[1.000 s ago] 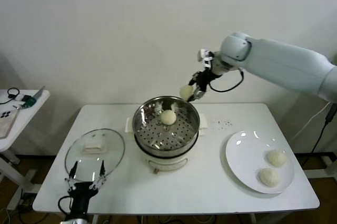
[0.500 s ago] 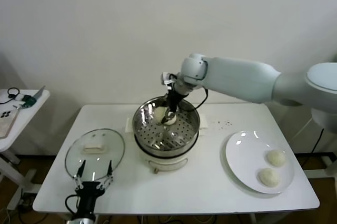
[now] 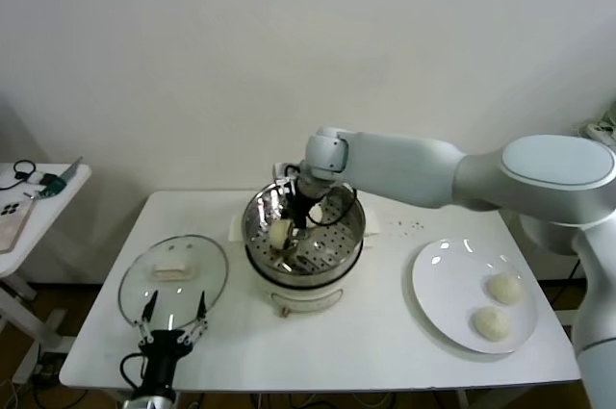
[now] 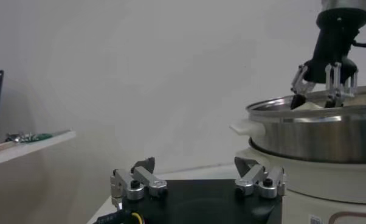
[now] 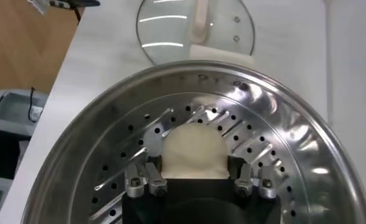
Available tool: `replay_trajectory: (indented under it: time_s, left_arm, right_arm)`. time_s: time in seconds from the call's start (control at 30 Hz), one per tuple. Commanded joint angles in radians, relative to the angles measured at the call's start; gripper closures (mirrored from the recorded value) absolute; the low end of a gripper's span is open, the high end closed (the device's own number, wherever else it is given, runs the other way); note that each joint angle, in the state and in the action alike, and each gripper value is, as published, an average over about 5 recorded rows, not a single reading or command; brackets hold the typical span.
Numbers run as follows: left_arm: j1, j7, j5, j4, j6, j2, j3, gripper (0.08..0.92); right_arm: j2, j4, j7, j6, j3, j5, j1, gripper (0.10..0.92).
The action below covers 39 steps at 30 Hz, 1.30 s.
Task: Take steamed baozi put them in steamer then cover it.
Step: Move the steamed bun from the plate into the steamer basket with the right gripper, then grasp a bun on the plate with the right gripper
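Left gripper parked at near table edge, jaws wide, empty. Farther back, right gripper inside steamer, fingers loosely flanking one baozi on perforated floor; actual grip unclear.

Looks like a robot test lab dressed up with kitchenware rather than a real kitchen. Plain white rectangular worktop set against a bare white wall, no cupboards, sink or stove fittings. Only cooking gear: 1 round shiny steel steamer on a cream-white electric base, 1 round glass lid, 1 flat white plate. Small white side table with cables and devices at the robot's left; wood floor below.
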State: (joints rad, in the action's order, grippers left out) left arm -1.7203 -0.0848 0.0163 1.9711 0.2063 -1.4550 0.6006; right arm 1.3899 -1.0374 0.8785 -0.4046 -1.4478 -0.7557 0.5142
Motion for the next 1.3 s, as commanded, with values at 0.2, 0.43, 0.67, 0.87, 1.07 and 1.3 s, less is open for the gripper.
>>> replay_trajectory:
  time_s: [0.2,0.43,0.67,0.87,1.07,1.3]
  left_arm:
    - [0.014,0.0,0.0,-0.01,-0.004,0.005,-0.003,0.177]
    - [0.015,-0.001,-0.001,-0.01,-0.004,0.006,-0.001,0.177]
    - [0.016,-0.004,-0.001,-0.01,-0.003,0.004,-0.001,0.177]
    - [0.019,-0.006,-0.002,-0.011,-0.004,0.002,0.0,0.177]
    - [0.012,-0.007,-0.005,0.004,-0.01,0.001,0.007,0.177]
    - [0.013,-0.011,-0.004,0.017,-0.027,-0.005,0.015,0.177]
  right_arm:
    - [0.022,0.025,0.014,0.008,-0.002,0.039,-0.019,0.211]
    - [-0.019,-0.011,0.036,0.015,0.016,0.031,0.028,0.203]
    - [-0.172,-0.143,0.11,0.068,-0.024,-0.02,0.23,0.203]
    - [-0.37,-0.266,0.173,0.123,-0.094,-0.002,0.367,0.203]
    - [-0.601,-0.411,0.219,0.167,-0.14,0.187,0.387,0.203]
    - [-0.862,-0.502,0.224,0.191,-0.094,0.396,0.241,0.203]
